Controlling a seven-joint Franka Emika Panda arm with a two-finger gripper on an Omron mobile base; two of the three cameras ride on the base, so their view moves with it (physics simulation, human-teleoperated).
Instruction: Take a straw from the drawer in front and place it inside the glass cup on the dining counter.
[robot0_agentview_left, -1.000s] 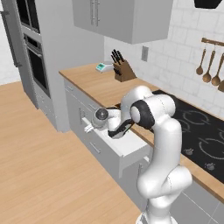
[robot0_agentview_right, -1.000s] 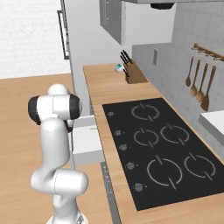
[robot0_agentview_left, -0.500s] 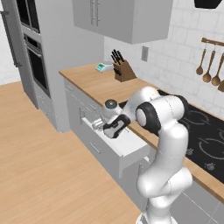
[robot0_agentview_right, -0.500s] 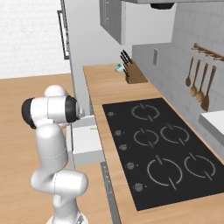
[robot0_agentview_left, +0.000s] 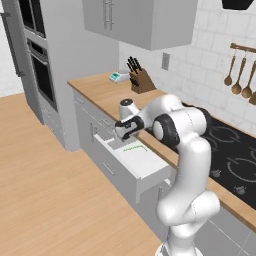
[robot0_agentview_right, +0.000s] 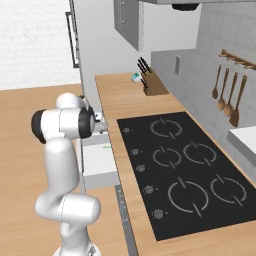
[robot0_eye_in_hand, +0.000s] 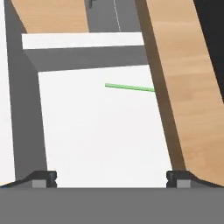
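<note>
While our pincer (robot0_eye_in_hand: 111, 177) hangs wide and empty over the open drawer (robot0_agentview_left: 131, 159), nothing is gripped. We see the straw (robot0_eye_in_hand: 129, 88) lying flat on its white floor.

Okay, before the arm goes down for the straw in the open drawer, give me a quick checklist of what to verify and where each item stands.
1. Light grey drawer pulled open: ok.
2. Thin light green straw lying flat on the white drawer floor, in sight: ok.
3. Hand open and empty: ok.
4. Hand over the drawer: ok.
5. Straw between the fingertips: not ok, it lies further ahead, one end under the wood worktop edge.
6. Glass cup location: cannot tell.
</note>
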